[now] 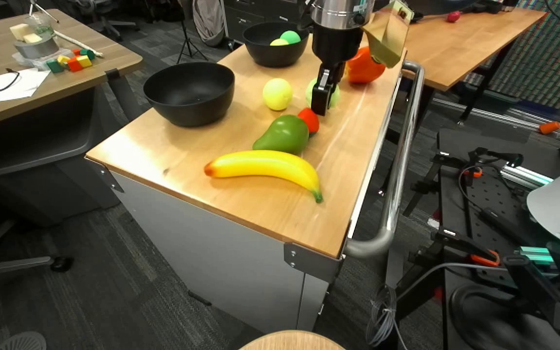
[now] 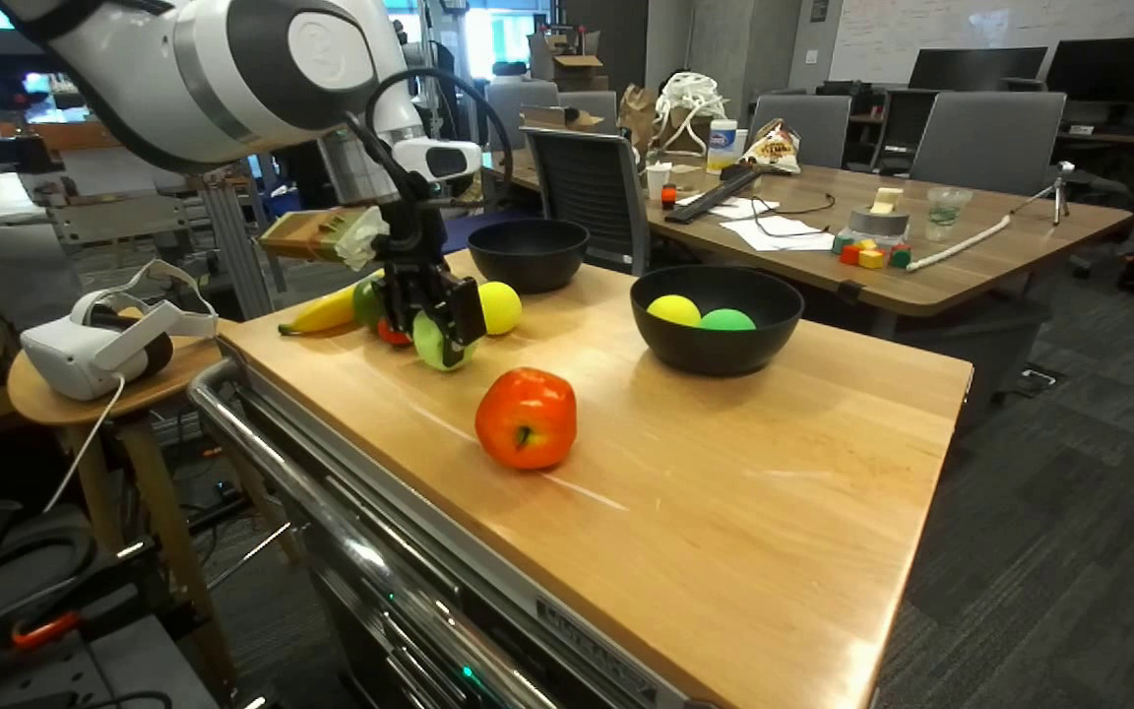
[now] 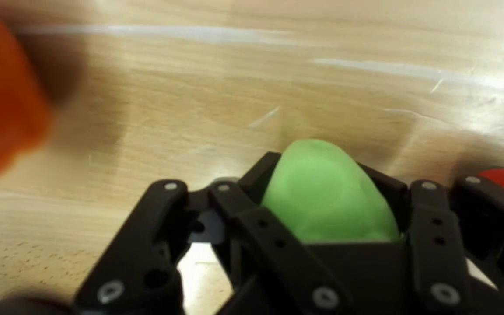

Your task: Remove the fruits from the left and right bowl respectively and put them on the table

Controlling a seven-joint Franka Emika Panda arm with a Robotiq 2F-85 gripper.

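Observation:
In the wrist view my gripper [image 3: 320, 175] is shut on a light green round fruit [image 3: 326, 205], a finger against each side. Whether that fruit touches the table [image 2: 774, 551] or hangs just above it I cannot tell. Close by lie a yellow round fruit [image 1: 277, 94], a small red fruit [image 1: 310, 120], a green oval fruit [image 1: 285, 135] and a banana [image 1: 265, 164]. One black bowl [image 1: 190, 104] shows nothing inside. The other black bowl [image 2: 715, 350] holds a yellow round fruit [image 2: 673, 309] and a green one [image 2: 726, 320].
An orange-red round fruit [image 2: 528, 418] stands on the table near my gripper, on the side away from the banana. A metal rail [image 1: 401, 165] runs along one table edge. Beyond the bowls is a desk [image 2: 1020, 222] with papers and blocks.

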